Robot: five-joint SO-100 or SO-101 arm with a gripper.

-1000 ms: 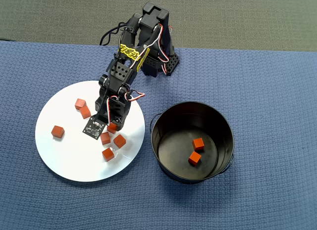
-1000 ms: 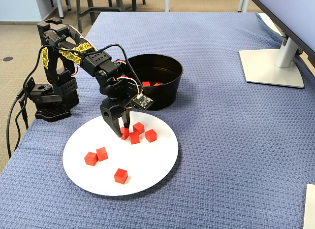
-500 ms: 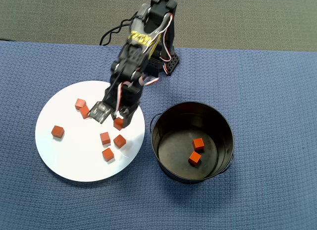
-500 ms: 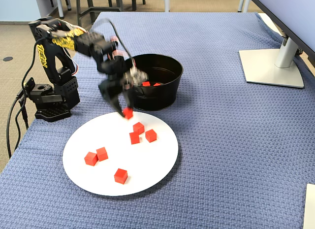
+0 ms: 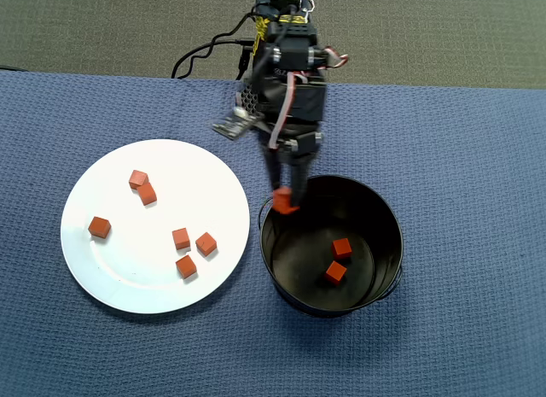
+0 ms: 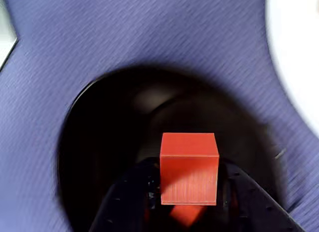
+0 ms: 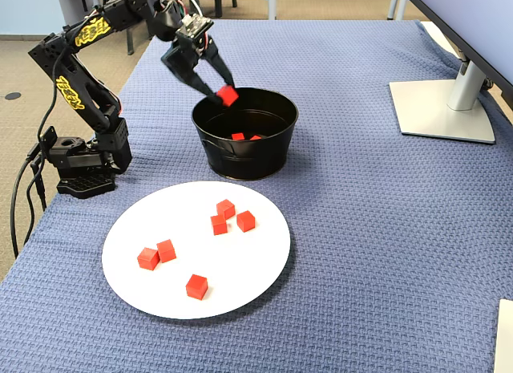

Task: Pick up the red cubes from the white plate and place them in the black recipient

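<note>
My gripper is shut on a red cube, held in the air over the near-left rim of the black recipient. Two red cubes lie on the recipient's floor. Several more red cubes rest on the white plate, which sits left of the recipient in the overhead view.
Blue woven cloth covers the table. The arm's base stands at the table's left edge in the fixed view, with cables trailing off. A monitor stand sits at the far right.
The gripper lifted a red cube off the plate and swung it up and across to the recipient's rim. The other cubes have not moved.
</note>
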